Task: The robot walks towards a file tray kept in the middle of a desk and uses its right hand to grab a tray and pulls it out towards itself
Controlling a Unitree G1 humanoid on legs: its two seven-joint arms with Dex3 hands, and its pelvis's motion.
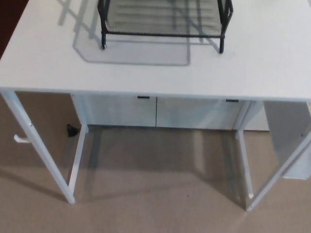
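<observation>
A black wire-mesh file tray (163, 19) stands at the top middle of the head view, on the white desk (146, 73). Only its lower shelf and two front feet show; the upper part is cut off by the picture's edge. It casts a grey shadow on the desktop to its front left. Neither of my hands nor any part of my arms is in the picture.
The desk has thin white legs (36, 145) at left and right (279, 167). Behind it, under the top, stands a white cabinet (155, 111) with two doors. A white panel (291, 141) hangs at the right. Grey-beige carpet (155, 194) covers the floor.
</observation>
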